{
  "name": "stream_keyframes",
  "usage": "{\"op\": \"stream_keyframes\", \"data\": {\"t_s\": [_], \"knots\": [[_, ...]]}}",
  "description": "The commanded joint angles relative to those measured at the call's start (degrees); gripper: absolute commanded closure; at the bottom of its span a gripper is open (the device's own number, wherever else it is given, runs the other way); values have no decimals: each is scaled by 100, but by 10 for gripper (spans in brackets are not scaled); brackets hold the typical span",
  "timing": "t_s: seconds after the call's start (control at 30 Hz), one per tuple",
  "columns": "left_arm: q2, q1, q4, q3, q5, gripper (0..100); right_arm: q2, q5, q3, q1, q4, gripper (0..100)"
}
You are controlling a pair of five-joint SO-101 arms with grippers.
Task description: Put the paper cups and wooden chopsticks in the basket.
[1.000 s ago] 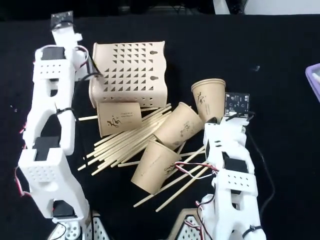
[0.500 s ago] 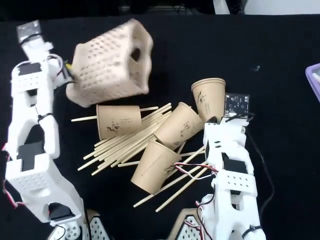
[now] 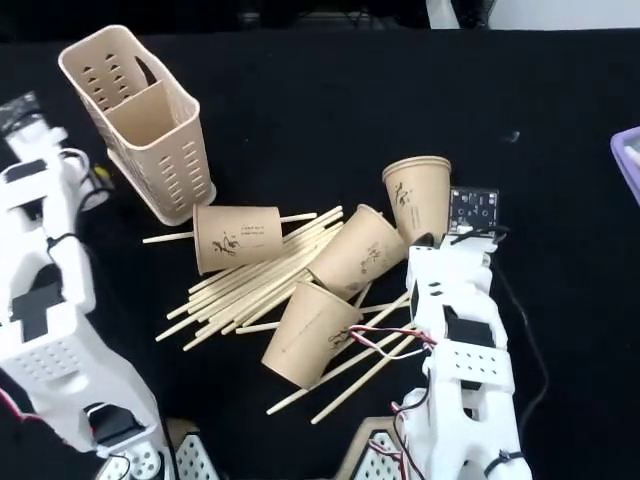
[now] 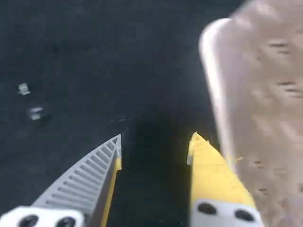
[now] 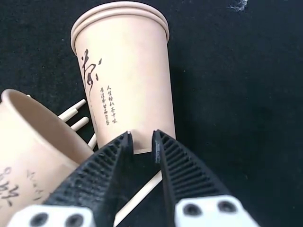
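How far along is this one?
Done: the basket stands upright, nothing visible inside. In hand: nothing; the left hand is open beside the basket, the right hand sits at the base of one paper cup. Left: all four cups and the chopsticks on the table.

lt: bright, even | cups (image 3: 238, 238): well lit | shadows: faint | blk table (image 3: 400, 90): dark
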Motion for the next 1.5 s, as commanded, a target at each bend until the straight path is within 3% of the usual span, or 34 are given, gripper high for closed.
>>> {"op": "stream_keyframes", "data": {"t_s": [0.0, 0.27, 0.47, 0.57, 0.77, 1.3, 1.37, 1.47], "knots": [[-457, -453, 501, -567, -44, 768, -110, 53, 4, -97, -62, 910], [-1011, -338, 3059, -3046, 0, 767, -110, 53, 4, -97, -53, 910], [-1046, 198, 4220, -4532, 18, 767, -110, 53, 4, -97, -53, 910], [-1055, 497, 4659, -5068, 404, 767, -110, 53, 4, -97, -53, 910], [-1020, 1147, 5213, -5358, 1187, 737, -101, 53, 4, -97, -53, 910], [-1020, 2114, 5231, -3873, 1160, 738, -101, 53, 4, -97, -53, 910], [-1020, 2220, 5231, -3908, 1037, 787, -101, 53, 4, -97, -53, 910], [-1020, 2396, 5231, -3960, 519, 952, -101, 53, 4, -97, -53, 910]]}}
